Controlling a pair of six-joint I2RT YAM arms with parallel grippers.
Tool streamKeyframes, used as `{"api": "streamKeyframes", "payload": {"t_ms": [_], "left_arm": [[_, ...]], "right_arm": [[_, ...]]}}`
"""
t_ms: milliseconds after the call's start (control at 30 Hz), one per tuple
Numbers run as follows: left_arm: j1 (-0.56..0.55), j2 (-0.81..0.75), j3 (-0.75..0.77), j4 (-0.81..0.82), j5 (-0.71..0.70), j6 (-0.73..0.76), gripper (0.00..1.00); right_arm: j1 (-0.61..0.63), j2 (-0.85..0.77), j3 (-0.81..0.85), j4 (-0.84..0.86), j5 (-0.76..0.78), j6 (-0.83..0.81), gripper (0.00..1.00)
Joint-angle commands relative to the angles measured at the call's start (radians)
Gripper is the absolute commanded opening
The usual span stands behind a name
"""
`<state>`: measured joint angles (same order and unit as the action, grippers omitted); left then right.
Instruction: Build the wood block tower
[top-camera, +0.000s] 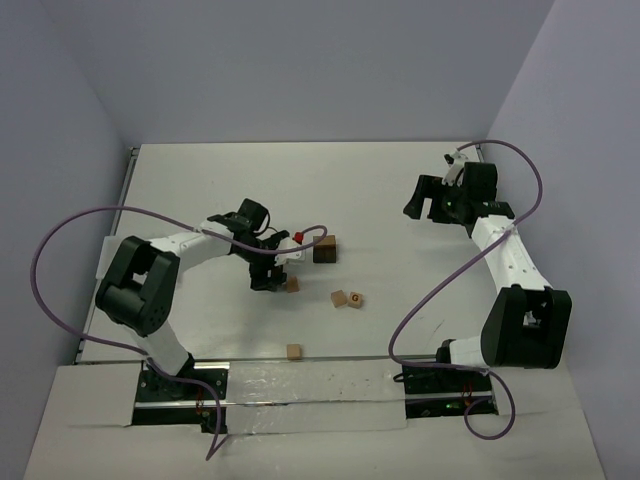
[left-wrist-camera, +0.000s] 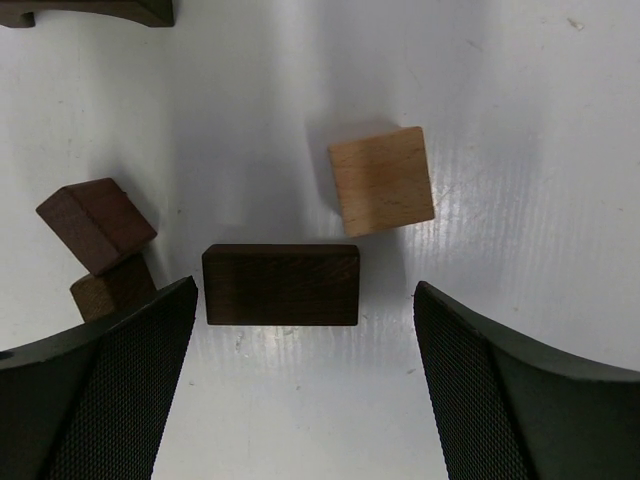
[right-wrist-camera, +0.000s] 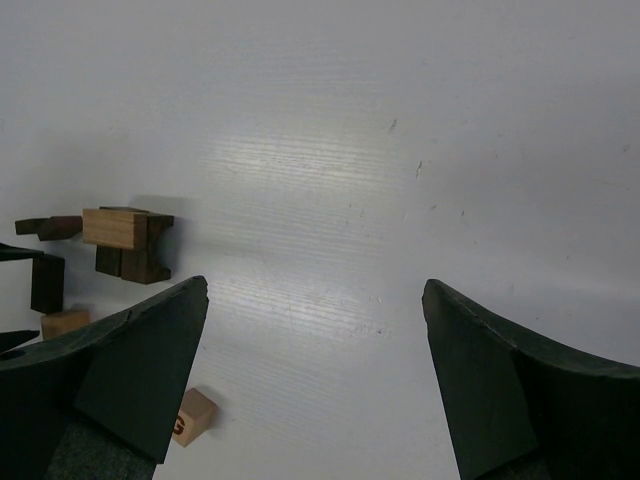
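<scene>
Because the tan block (left-wrist-camera: 382, 180) lies just beside the far right corner of the dark oblong block (left-wrist-camera: 280, 284), a descent that drifts right could land a finger on it and knock it away. On the left, the tilted dark block (left-wrist-camera: 95, 222) leans on a brown block (left-wrist-camera: 112, 288) near the other finger and could be toppled. A skewed closing might also spin the oblong piece rather than seize it.

The left pincer (left-wrist-camera: 305, 310) hangs released, jaws wide to either side of that block, touching nothing. Its arm reaches over the middle of the worktop (left-wrist-camera: 520, 100), where the loose blocks lie scattered, a small started stack (top-camera: 325, 249) to its right. The right pincer (right-wrist-camera: 315, 290) is likewise released and holds nothing, at the far right, well apart from the blocks.
</scene>
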<state>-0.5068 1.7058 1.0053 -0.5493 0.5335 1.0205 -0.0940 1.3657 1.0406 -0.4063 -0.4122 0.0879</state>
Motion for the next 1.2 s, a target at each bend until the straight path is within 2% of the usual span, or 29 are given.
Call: {"api": "streamKeyframes", "payload": {"t_ms": [0,433,633,733,767,867,967,1033,1067,1100,1133,1167], "left_arm": [[-0.003,0.018,-0.007,0.068,0.005,0.038,0.94],[-0.015,-0.002,-0.024,0.032,-0.017,0.021,0.81],[-0.024,-0.068,-0.03,0.011,-0.036,-0.056,0.59],[-0.049,-0.153,-0.022,-0.004,-0.044,-0.164,0.38],[-0.06,-0.156,-0.021,-0.001,-0.051,-0.17,0.27],[-0.126,-0.256,0.028,0.023,-0.104,-0.439,0.0],[-0.203,-0.263,0.089,0.066,-0.254,-0.763,0.0],[-0.245,-0.236,0.148,0.068,-0.383,-1.067,0.0],[-0.278,-0.221,0.171,0.061,-0.44,-1.155,0.0],[-0.301,-0.182,0.221,0.046,-0.557,-1.29,0.0],[-0.317,-0.143,0.269,0.02,-0.63,-1.38,0.0],[-0.324,-0.104,0.315,-0.036,-0.646,-1.434,0.0]], "right_arm": [[0.01,0.006,0.052,0.011,-0.002,-0.007,0.95],[0.008,-0.004,0.05,0.014,-0.013,-0.007,0.94],[0.01,-0.028,0.049,0.01,-0.012,-0.007,0.94],[0.008,-0.045,0.047,0.007,-0.01,-0.007,0.94],[0.01,-0.048,0.047,0.006,-0.008,-0.008,0.94],[0.01,-0.059,0.049,0.001,-0.006,-0.009,0.94],[0.01,-0.058,0.049,-0.002,-0.002,-0.008,0.94],[0.01,-0.054,0.049,0.002,0.001,-0.002,0.94],[0.009,-0.05,0.049,0.003,0.003,0.0,0.94],[0.009,-0.047,0.05,0.003,0.008,0.002,0.94],[0.01,-0.045,0.052,0.002,0.01,0.003,0.94],[0.01,-0.044,0.055,0.001,0.014,0.003,0.94]]}}
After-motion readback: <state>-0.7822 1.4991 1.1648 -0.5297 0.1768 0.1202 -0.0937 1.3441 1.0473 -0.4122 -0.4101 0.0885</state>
